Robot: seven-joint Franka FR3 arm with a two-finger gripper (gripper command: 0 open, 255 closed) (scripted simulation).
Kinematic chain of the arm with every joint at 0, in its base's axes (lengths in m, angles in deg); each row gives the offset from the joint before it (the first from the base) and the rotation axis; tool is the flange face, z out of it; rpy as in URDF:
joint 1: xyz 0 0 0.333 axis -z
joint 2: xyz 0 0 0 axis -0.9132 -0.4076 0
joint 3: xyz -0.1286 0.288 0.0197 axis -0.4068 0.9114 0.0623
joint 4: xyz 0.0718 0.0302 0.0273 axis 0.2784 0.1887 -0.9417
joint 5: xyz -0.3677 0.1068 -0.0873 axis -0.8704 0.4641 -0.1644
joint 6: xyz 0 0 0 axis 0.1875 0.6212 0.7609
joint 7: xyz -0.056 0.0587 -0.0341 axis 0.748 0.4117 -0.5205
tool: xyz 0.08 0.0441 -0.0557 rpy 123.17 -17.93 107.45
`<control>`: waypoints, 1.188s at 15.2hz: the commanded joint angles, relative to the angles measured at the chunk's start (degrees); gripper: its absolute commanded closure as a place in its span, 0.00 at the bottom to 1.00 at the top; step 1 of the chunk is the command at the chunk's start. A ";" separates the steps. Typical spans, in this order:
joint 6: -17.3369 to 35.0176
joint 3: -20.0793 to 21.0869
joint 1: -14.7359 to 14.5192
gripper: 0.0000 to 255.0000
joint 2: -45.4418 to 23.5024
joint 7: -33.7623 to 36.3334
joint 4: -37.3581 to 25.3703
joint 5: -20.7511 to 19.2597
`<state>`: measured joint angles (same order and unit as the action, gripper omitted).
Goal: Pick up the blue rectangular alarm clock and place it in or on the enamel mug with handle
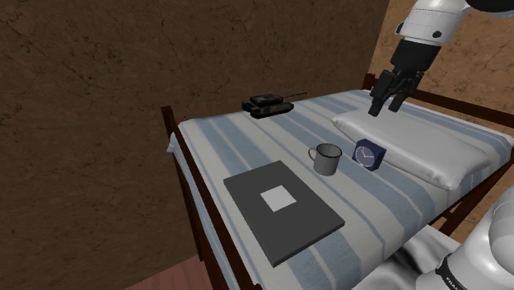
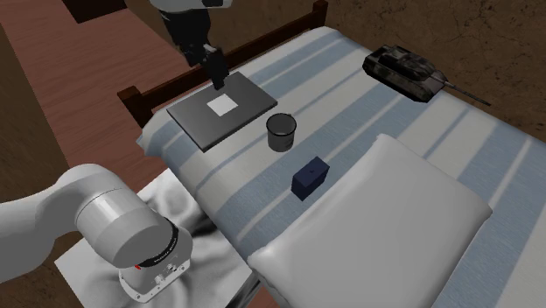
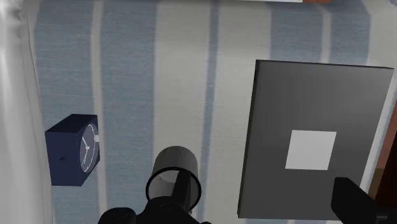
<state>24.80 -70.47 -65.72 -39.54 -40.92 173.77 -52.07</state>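
A dark blue rectangular alarm clock (image 1: 369,154) (image 2: 310,177) (image 3: 72,150) with a white dial stands on the striped bed, against the edge of the pillow. A grey mug with a handle (image 1: 327,158) (image 2: 281,132) (image 3: 174,181) stands upright just beside it, with a small gap between them. My black gripper (image 1: 385,107) (image 2: 216,79) (image 3: 236,213) hangs high above the bed, open, with nothing between its fingers. In the wrist view the mug lies close to one finger and the clock is further off to that side.
A flat grey book with a white square (image 1: 282,208) (image 2: 221,108) (image 3: 315,146) lies next to the mug. A toy tank (image 1: 268,104) (image 2: 402,68) sits at the bed's far end. A white pillow (image 1: 412,144) (image 2: 394,219) borders the clock. Dark wooden rails (image 1: 185,173) frame the bed.
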 commanded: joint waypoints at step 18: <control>20.90 -15.29 4.56 0.00 -17.03 -20.41 7.77 -10.71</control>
<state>44.48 -84.93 -61.38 -55.21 -60.16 181.55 -62.30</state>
